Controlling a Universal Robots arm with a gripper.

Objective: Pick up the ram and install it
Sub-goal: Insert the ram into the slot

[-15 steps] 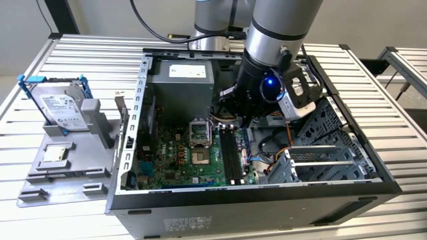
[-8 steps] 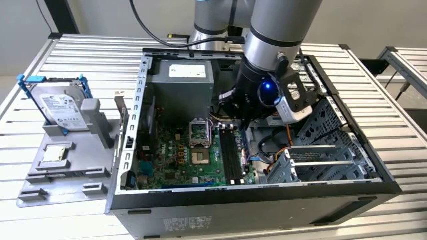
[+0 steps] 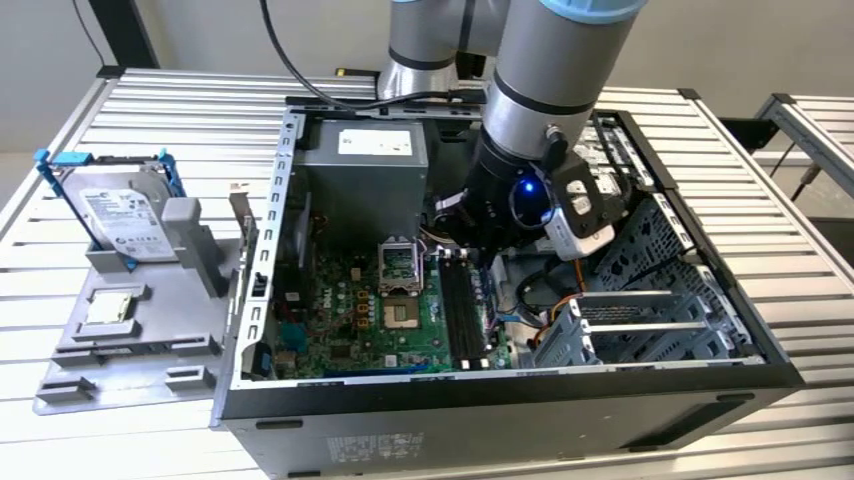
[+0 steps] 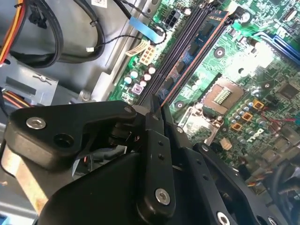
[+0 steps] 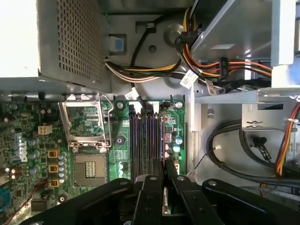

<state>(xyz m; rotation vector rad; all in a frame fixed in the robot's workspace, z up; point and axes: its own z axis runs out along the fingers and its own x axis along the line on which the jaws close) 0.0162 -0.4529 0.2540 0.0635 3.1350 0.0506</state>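
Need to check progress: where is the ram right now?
In both wrist views the ram is edge-on just above the motherboard's memory slots, its near end between the gripper's fingertips.

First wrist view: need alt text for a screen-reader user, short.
A black gripper hangs over the memory slots of a green motherboard inside an open computer case, closed on a thin stick, apparently the ram, lined up with the slots. An empty processor socket sits beside the slots, with bundled power cables beyond them.
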